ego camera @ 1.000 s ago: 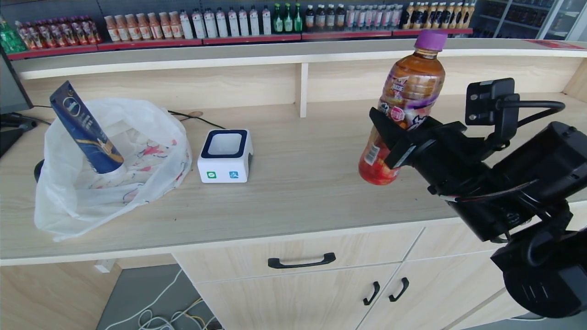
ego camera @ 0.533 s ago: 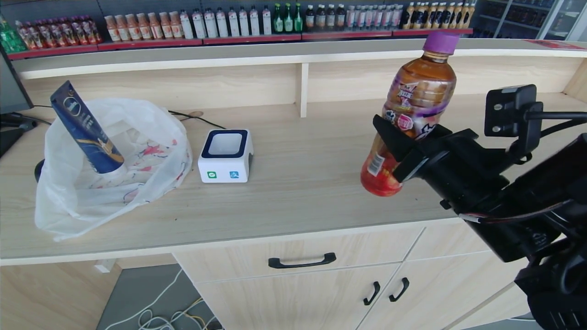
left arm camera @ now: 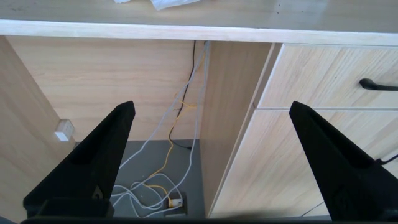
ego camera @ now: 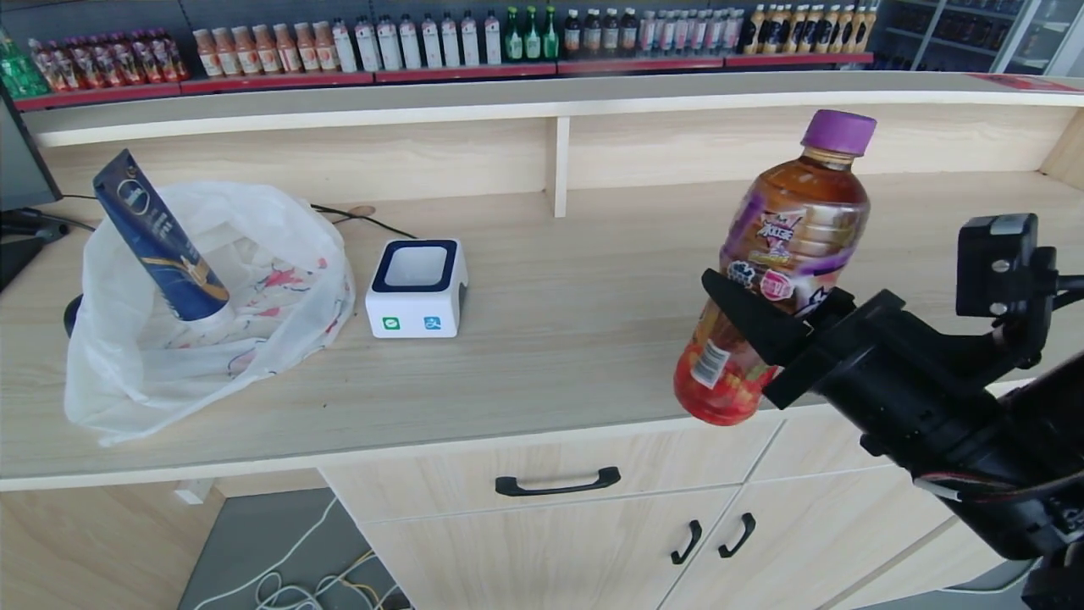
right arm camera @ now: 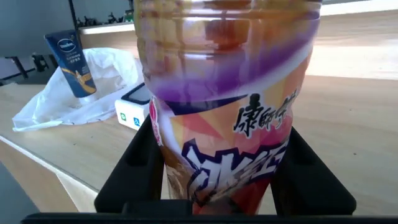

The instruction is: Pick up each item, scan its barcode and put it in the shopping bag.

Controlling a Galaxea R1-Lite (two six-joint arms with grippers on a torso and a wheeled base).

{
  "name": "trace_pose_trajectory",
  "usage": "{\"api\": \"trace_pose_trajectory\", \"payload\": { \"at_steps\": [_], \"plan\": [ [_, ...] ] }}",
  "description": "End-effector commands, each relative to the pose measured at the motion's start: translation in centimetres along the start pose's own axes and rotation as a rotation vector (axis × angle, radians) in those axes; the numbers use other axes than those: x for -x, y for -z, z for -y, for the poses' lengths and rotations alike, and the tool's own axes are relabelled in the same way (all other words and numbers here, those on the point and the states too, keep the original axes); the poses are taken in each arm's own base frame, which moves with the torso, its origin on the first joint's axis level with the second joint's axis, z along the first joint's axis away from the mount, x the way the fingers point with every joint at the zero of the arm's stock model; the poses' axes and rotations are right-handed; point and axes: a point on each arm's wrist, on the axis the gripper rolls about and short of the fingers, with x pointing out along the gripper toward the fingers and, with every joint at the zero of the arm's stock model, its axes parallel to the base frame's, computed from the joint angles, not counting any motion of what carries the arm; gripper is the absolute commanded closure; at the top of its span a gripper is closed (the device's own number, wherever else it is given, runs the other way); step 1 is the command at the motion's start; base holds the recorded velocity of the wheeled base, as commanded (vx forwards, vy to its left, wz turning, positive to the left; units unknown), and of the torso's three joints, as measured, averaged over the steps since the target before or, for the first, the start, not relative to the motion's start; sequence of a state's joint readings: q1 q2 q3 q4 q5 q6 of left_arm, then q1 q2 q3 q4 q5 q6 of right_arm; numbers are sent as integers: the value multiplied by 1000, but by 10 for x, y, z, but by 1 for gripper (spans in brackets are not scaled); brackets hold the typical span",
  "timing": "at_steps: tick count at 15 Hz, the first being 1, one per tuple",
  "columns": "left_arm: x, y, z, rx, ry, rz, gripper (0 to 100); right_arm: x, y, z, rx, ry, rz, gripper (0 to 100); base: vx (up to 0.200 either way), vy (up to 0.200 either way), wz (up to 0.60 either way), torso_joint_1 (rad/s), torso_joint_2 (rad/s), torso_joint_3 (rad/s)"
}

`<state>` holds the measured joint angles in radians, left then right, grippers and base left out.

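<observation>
Shop checkout: light wood worktop (ego camera: 550,356), with drink shelves (ego camera: 508,38) at 12 o'clock behind it. You had on hand:

1. Bottle (ego camera: 775,271): tea-coloured drink with a purple cap, near upright with a slight tilt. It was lifted clear of the worktop over its front edge, at about 4 o'clock of the scanner. Your right end effector (ego camera: 749,339) was clamped on its lower half, one finger on each side.
2. Scanner (ego camera: 417,288): white box standing on the worktop, dark-rimmed window facing up.
3. Shopping bag (ego camera: 169,364): clear plastic, slumped open just beside the scanner at its 9 o'clock. A blue tube (ego camera: 157,237) leaned inside, cap down.
4. Your left end effector (left arm camera: 211,162): fingers spread wide with nothing between them. It was in front of the worktop edge, about level with the top, facing the cabinet front (left arm camera: 311,93) and loose cables (left arm camera: 161,186).
</observation>
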<state>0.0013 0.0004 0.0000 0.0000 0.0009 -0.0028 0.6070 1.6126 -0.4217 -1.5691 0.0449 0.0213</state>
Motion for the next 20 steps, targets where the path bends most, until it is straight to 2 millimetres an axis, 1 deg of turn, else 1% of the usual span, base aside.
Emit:
{"api": "trace_pose_trajectory", "payload": {
  "at_steps": [1, 3, 4, 8, 10, 11, 13, 14, 16, 17, 20],
  "plan": [
    [0, 0, 0, 0, -1, 0, 0, 18, -2, -2, -55, -47, -22, 100, 0, 0, 0, 0, 0, 0],
    [0, 0, 0, 0, -1, 0, 0, 15, -8, -2, -132, -90, 2, 100, 0, 0, 0, 0, 0, 0],
    [0, 0, 0, 0, 1, 0, 0, 13, -8, -2, -153, -93, 2, 100, 0, 0, 0, 0, 0, 0],
    [0, 0, 0, 0, -1, 0, 0, -4, -6, -4, -209, -121, 16, 100, 0, 0, 0, 0, 0, 0],
    [0, 0, 0, 0, 1, 0, 0, -12, -7, -14, -266, -208, 19, 100, 0, 0, 0, 0, 0, 0],
    [0, 0, 0, 0, 1, 0, 0, -13, -5, -20, -284, -235, 9, 100, 0, 0, 0, 0, 0, 0],
    [0, 0, 0, 0, -1, 0, 0, -13, -8, -33, -340, -292, 10, 100, 0, 0, 0, 0, 0, 0],
    [0, 0, 0, 0, -1, 0, 0, -14, -9, -33, -357, -295, 14, 100, 0, 0, 0, 0, 0, 0],
    [0, 0, 0, 0, -1, 0, 0, -26, -24, -34, -416, -310, 80, 100, 0, 0, 0, 0, 0, 0],
    [0, 0, 0, 0, -1, 0, 0, -27, -31, -34, -441, -318, 104, 100, 0, 0, 0, 0, 0, 0],
    [0, 0, 0, 0, -1, 0, 0, -21, -43, -34, -522, -332, 124, 100, 0, 0, 0, 0, 0, 0]
  ]
}}
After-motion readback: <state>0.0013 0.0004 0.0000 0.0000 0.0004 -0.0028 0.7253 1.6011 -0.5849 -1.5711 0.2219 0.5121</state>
